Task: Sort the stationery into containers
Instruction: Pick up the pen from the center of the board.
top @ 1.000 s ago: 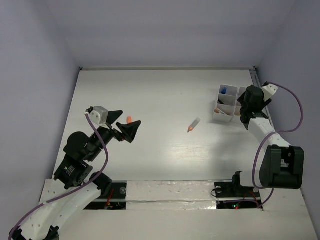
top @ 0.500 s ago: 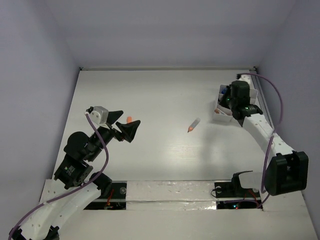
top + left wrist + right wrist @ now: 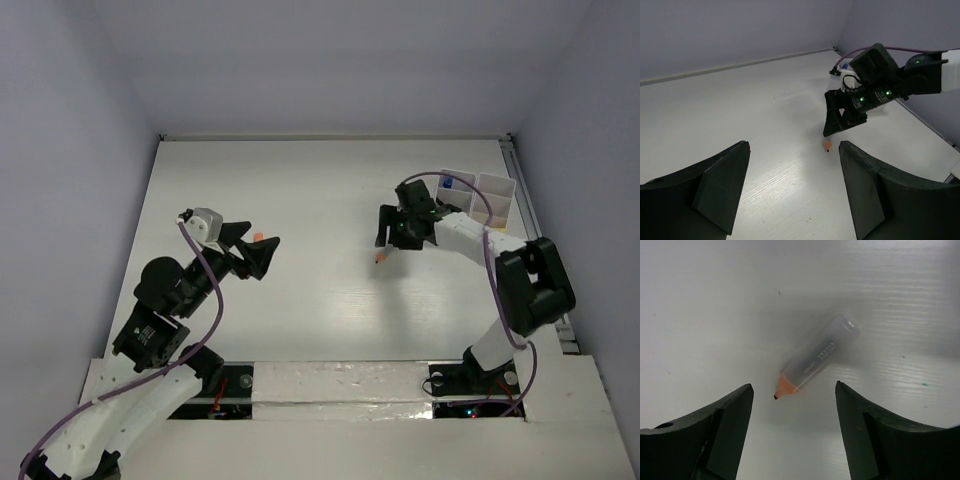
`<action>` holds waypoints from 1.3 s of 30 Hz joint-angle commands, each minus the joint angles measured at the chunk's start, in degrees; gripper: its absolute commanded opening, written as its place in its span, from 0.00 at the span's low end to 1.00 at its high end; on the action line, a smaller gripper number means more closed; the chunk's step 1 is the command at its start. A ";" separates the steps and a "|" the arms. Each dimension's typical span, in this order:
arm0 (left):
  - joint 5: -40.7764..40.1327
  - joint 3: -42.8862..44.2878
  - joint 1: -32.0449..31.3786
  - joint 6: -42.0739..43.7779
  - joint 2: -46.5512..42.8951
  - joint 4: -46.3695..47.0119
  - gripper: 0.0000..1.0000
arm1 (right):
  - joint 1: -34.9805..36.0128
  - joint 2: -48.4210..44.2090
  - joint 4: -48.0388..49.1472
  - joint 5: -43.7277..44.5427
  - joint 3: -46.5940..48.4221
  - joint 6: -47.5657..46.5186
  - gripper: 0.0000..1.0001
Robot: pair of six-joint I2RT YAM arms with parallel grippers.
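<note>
An orange-tipped marker with a clear grey body lies flat mid-table, also seen from above and as an orange tip. My right gripper hangs open just over it, the tip lying between the fingertips, nothing held; from above the right gripper is right by the marker. My left gripper is raised at the left, open and empty. A small orange item shows between its fingers from above. The white containers stand at the far right with a blue-capped item inside.
The right arm stretches from the right side across toward mid-table. A rail runs along the table's right edge beside the tray. Purple walls close the table on the left, back and right.
My right arm swung left from the white tray to the marker at mid-table, its jaws staying open. My left gripper stayed in place and narrowed somewhat.
</note>
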 commanded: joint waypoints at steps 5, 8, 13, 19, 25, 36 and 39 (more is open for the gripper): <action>0.98 -0.47 1.06 0.23 0.90 2.18 0.69 | 1.76 6.63 1.40 -0.96 3.47 1.16 0.66; 1.16 -0.56 1.06 0.22 1.08 2.27 0.69 | 1.76 9.35 0.97 -0.17 4.78 0.81 0.66; 1.07 -0.47 1.59 0.22 1.08 2.27 0.69 | 3.43 12.52 -1.14 3.25 6.72 -1.03 0.51; 0.90 -0.65 1.59 -0.04 1.51 2.54 0.68 | 5.53 11.82 -3.43 1.77 8.21 -9.62 0.22; 1.16 -0.56 2.21 -2.32 4.41 2.45 0.64 | 11.41 7.88 -5.45 -2.01 12.08 -25.70 0.15; 9.05 1.46 7.56 -9.08 18.82 3.06 0.53 | 17.41 2.60 -2.99 -18.18 16.75 -33.03 0.15; 12.74 2.08 9.93 -12.34 20.67 4.20 0.47 | 17.41 -0.47 -1.33 -21.95 15.52 -32.95 0.15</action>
